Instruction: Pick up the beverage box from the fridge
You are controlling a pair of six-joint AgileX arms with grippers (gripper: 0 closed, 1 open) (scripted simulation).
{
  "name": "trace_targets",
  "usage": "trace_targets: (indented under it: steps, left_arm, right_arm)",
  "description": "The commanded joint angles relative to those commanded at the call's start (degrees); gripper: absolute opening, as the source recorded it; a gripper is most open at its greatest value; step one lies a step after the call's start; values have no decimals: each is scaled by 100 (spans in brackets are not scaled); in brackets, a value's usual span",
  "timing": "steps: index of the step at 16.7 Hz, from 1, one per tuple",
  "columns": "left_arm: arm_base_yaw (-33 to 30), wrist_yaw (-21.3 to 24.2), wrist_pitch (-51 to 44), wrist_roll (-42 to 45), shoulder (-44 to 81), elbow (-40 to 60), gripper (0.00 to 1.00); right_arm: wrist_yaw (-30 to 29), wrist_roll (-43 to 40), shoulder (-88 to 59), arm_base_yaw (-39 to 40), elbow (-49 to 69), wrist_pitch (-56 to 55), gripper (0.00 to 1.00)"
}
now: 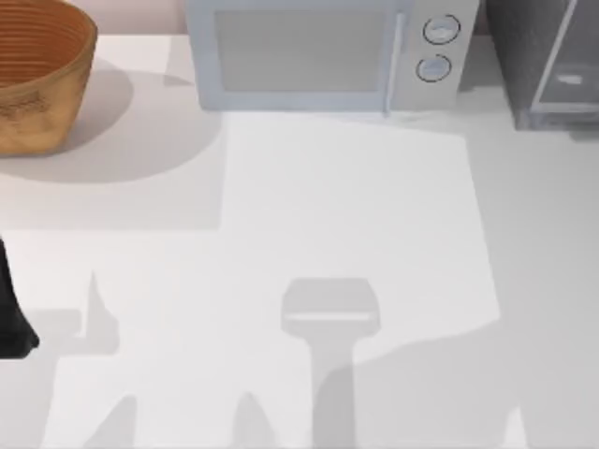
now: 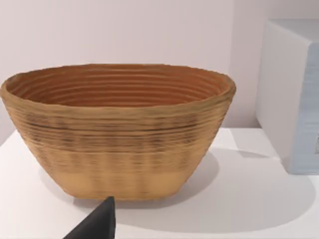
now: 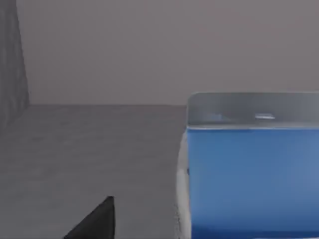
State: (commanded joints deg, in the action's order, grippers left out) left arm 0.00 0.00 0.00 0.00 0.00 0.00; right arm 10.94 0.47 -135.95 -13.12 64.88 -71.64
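The beverage box [image 3: 251, 179] is a blue carton with a pale grey top edge. It stands on the grey floor inside the fridge [image 3: 89, 144], close in front of the right wrist camera. A black part of my right gripper [image 3: 94, 221] shows low in that view, beside the box and apart from it. In the top view the fridge [image 1: 547, 65] is the dark grey cabinet with a pale-framed see-through door at the back right corner. My left arm [image 1: 11, 318] is parked at the table's left edge, and a black tip of its gripper [image 2: 97, 224] points toward the basket.
A pale blue-white microwave [image 1: 323, 51] with two round knobs stands at the back centre, just left of the fridge. A woven brown basket [image 1: 37, 70] sits at the back left. The white table [image 1: 346, 215] lies open in front of them.
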Motion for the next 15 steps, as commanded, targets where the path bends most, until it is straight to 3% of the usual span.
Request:
trace_targets:
  steps: [7,15]
  left_arm:
    - [0,0,0,0,0,0,100]
    - [0,0,0,0,0,0,100]
  right_arm:
    - [-66,-4,-181,64,461,324,100]
    - [-66,-4,-181,64,461,324,40]
